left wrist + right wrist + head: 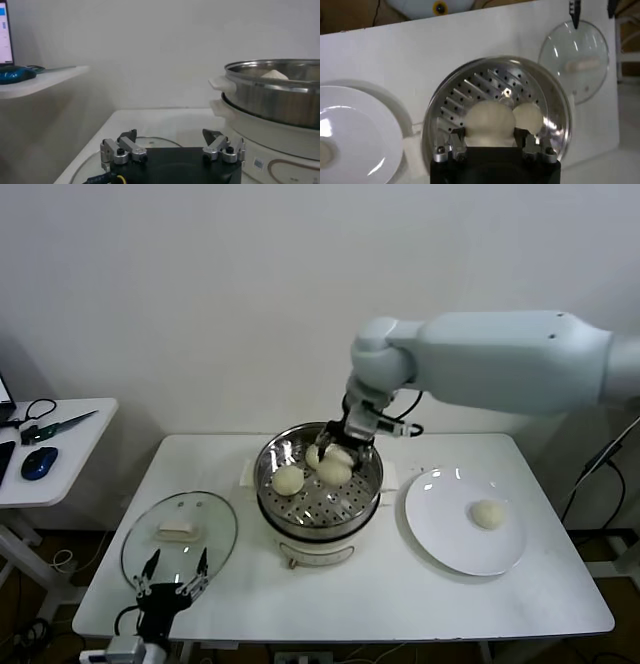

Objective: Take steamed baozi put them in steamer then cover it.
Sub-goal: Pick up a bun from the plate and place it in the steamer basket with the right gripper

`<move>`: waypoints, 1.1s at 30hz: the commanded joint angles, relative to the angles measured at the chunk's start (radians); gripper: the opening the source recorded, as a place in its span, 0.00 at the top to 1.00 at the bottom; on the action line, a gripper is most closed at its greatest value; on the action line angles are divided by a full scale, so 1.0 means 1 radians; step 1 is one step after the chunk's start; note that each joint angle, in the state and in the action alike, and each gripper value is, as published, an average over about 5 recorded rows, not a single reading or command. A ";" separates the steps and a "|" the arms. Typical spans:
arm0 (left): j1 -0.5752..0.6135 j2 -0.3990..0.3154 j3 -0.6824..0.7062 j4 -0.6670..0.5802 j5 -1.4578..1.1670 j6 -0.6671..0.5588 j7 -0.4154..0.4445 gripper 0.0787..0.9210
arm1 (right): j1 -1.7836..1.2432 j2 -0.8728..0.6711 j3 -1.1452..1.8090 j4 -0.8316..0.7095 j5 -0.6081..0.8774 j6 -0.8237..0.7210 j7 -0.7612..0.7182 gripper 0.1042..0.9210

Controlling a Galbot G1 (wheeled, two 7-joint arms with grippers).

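Head view: three baozi [289, 479] sit in the steamer [320, 502] at mid-desk, and the right gripper [338, 450] is down inside it, its fingers clamped on a bun in front of the rearmost one. One bun [488, 514] is left on the plate [440, 539], to the robot's right of the steamer. The cover [180, 536] lies flat on the desk [400, 604] to the steamer's left, so covering is not yet done. The left gripper [172, 582] waits low at the near edge beside the cover. A side table [60, 459] with a mouse stands off to the left, out of the way.

Left wrist view: the left fingers [125, 147] stand wide apart, empty, the steamer's wall off to the right.

Right wrist view: the right fingers [457, 137] flank a bun [487, 122] over the perforated tray; a neighbouring bun touches it, crowding the drop.
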State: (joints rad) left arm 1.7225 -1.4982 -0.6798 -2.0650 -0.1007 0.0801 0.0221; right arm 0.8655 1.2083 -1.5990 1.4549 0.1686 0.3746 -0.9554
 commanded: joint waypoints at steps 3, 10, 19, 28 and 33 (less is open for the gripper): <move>0.001 0.001 -0.001 0.004 -0.001 -0.001 0.000 0.12 | -0.192 0.106 0.015 -0.053 -0.123 0.034 0.022 0.32; -0.003 0.002 0.001 0.002 -0.002 0.001 0.000 0.12 | -0.247 0.116 0.030 -0.111 -0.166 0.038 0.033 0.32; -0.002 0.005 -0.005 0.004 -0.009 -0.001 0.000 0.12 | -0.246 0.133 0.038 -0.150 -0.190 0.047 0.025 0.31; -0.003 0.004 -0.006 0.004 -0.012 -0.004 -0.001 0.12 | -0.197 0.118 0.041 -0.141 -0.131 0.072 0.045 0.16; -0.001 0.004 -0.007 0.003 -0.014 -0.005 -0.001 0.12 | -0.059 0.050 0.031 -0.158 0.006 0.065 -0.019 0.12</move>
State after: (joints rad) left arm 1.7208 -1.4937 -0.6876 -2.0635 -0.1153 0.0757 0.0210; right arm 0.6798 1.3136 -1.5609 1.3240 0.0413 0.4376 -0.9271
